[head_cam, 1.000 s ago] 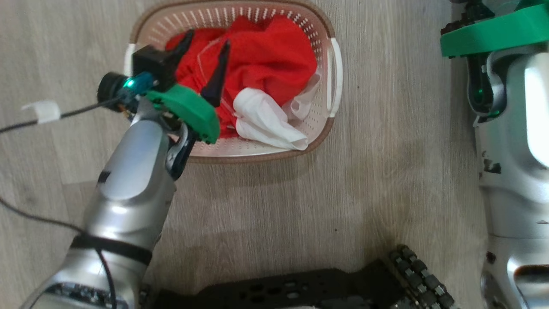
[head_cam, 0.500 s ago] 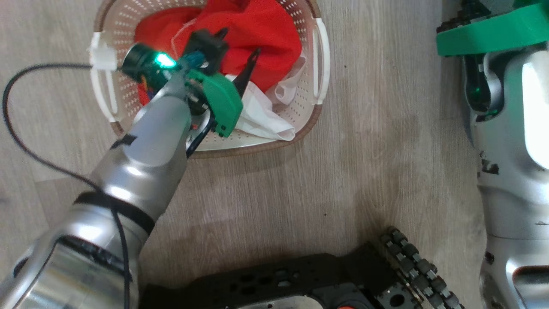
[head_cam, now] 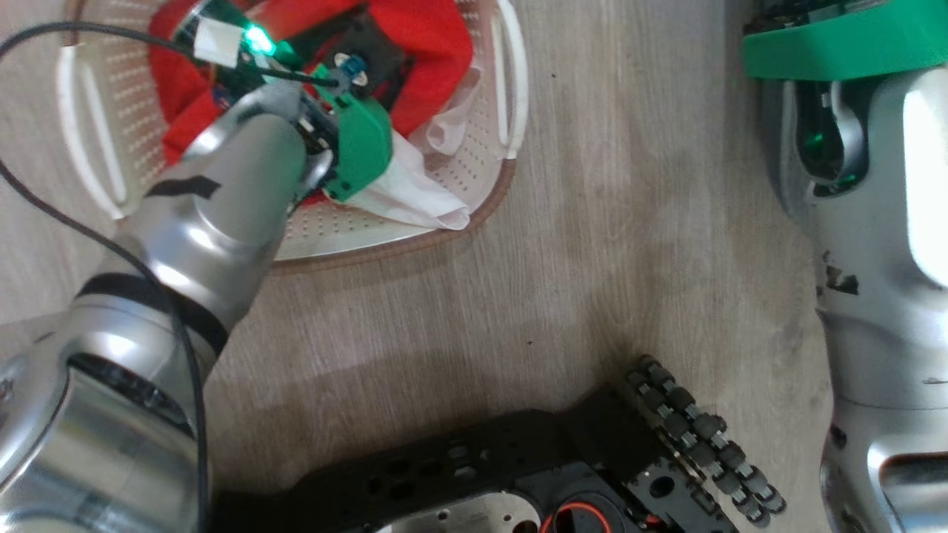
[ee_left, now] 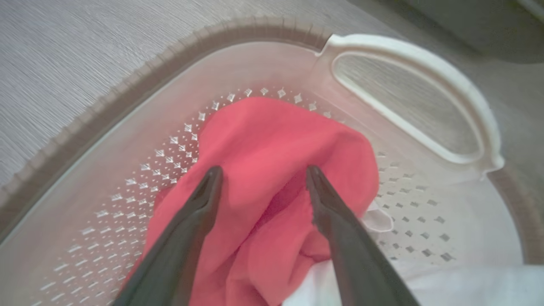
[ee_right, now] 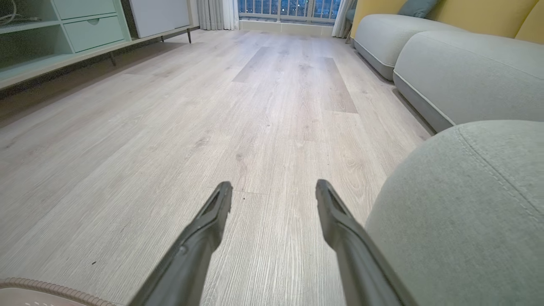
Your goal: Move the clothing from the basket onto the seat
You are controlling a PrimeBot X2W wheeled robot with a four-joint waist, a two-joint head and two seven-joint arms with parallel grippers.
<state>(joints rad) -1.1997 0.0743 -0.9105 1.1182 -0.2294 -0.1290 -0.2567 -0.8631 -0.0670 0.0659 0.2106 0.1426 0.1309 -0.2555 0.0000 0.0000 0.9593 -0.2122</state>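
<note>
The cream basket (head_cam: 474, 215) stands on the floor at the upper left of the head view, holding the clothing. Red clothing (head_cam: 437, 44) is piled inside, with a thin white garment (head_cam: 415, 200) at its near side. My left arm reaches down into the basket, and its wrist covers the fingers there. In the left wrist view my left gripper (ee_left: 263, 170) is open, its two fingertips straddling a fold of the red clothing (ee_left: 272, 140) close to the basket's wall (ee_left: 127, 127). My right gripper (ee_right: 274, 186) hangs open over bare floor, beside the grey-green seat (ee_right: 459, 212).
My black wheeled base (head_cam: 481, 474) fills the bottom of the head view. A black cable (head_cam: 44, 200) loops over the floor left of my arm. More sofa sections (ee_right: 425, 46) line the right wall and a low cabinet (ee_right: 63, 29) the left.
The head camera has shifted, so the basket sits further left and higher. My left arm has gone forward and down into the basket, its open fingers now on the red clothing.
</note>
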